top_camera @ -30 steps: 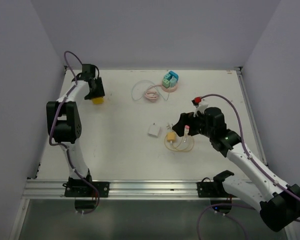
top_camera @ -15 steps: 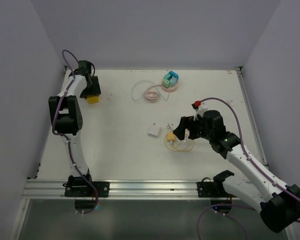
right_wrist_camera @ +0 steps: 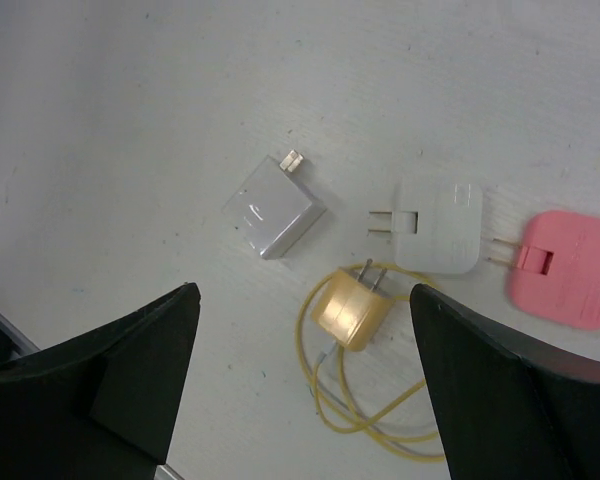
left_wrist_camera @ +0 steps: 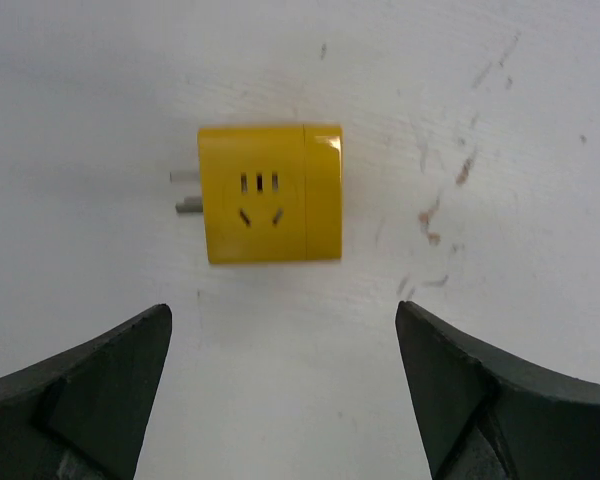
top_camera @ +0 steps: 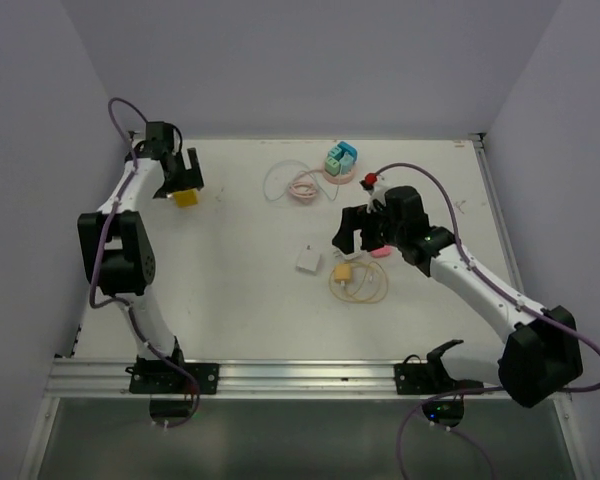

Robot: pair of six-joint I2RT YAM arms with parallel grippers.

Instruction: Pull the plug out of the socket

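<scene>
The yellow socket block (left_wrist_camera: 270, 192) lies flat on the table with its slots facing up and two metal prongs sticking out of its left side. Nothing is plugged into it. My left gripper (left_wrist_camera: 283, 310) is open just short of it, touching nothing; from above, the left gripper (top_camera: 180, 172) hovers by the block (top_camera: 185, 198) at the far left. The yellow plug (right_wrist_camera: 352, 310) lies loose on its coiled yellow cable (right_wrist_camera: 380, 405), prongs pointing away. My right gripper (right_wrist_camera: 305, 292) is open above it and holds nothing; in the top view the right gripper (top_camera: 355, 232) hangs just behind the plug (top_camera: 342, 271).
A white cube charger (right_wrist_camera: 277, 212), a white adapter (right_wrist_camera: 437, 226) and a pink adapter (right_wrist_camera: 568, 270) lie around the yellow plug. A teal and pink stack (top_camera: 341, 160) with a pale coiled cable (top_camera: 300, 185) sits at the back. Walls close in the left, back and right sides.
My left gripper has opened and let go of the yellow socket block, which now lies on the table. The right arm swung toward the back, away from the yellow plug.
</scene>
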